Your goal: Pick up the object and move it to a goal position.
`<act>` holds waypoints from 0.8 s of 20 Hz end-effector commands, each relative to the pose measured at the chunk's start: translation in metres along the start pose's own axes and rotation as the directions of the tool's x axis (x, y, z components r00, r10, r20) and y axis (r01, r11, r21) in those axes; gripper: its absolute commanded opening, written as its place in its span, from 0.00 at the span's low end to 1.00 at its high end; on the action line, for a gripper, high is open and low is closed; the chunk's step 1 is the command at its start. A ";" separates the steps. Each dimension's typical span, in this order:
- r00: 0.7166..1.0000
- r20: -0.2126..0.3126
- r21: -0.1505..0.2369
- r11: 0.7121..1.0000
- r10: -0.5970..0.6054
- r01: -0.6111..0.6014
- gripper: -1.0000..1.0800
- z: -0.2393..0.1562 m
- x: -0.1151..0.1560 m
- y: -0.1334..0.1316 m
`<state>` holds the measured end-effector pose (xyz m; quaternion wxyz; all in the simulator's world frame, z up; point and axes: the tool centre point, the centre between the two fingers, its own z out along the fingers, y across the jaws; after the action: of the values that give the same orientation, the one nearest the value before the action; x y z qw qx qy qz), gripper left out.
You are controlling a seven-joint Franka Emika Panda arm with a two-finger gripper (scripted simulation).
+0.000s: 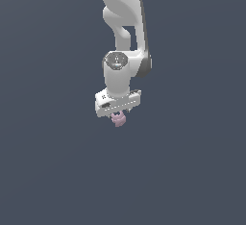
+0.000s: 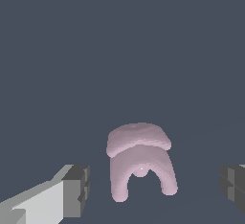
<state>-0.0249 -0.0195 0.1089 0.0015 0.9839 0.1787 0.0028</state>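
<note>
Grey-blue ground (image 1: 48, 171) fills both views, plain and without any mark, so I see no goal marker anywhere. In the wrist view, going from left to right, I see first the white finger with a dark grey pad (image 2: 76, 192), then the small pale pink-lilac lumpy object (image 2: 139, 163), then the other dark pad (image 2: 233, 187) at the far edge. The white gripper (image 2: 153, 189) is spread wide: both pads stand well apart from the object, with clear ground showing on each side of it. The object sits between them, somewhat nearer to the left pad than to the right one.

In the exterior view the white robot arm (image 1: 126, 36) points straight down, and the object peeks out just under the gripper body.

I judge that I am at the approach step, just before the grasp. I cannot tell if the fingertips are already low enough. The next move, I think, calls for a small correction to centre the object, maybe a little descent, and then closing the fingers on its lumpy sides.

I can read no brand, label or writing on anything.
</note>
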 end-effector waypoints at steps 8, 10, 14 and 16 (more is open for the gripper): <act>0.993 0.004 0.004 0.993 -0.121 0.121 0.96 0.017 -0.013 -0.002; 0.992 0.004 0.004 0.992 -0.129 0.129 0.96 0.019 -0.014 -0.002; 0.992 0.005 0.005 0.992 -0.127 0.127 0.96 0.019 -0.014 -0.002; 0.992 0.005 0.005 0.992 -0.127 0.127 0.96 0.022 -0.014 -0.002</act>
<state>-0.0381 -0.0227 0.0889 0.0001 0.9705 0.2410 0.0001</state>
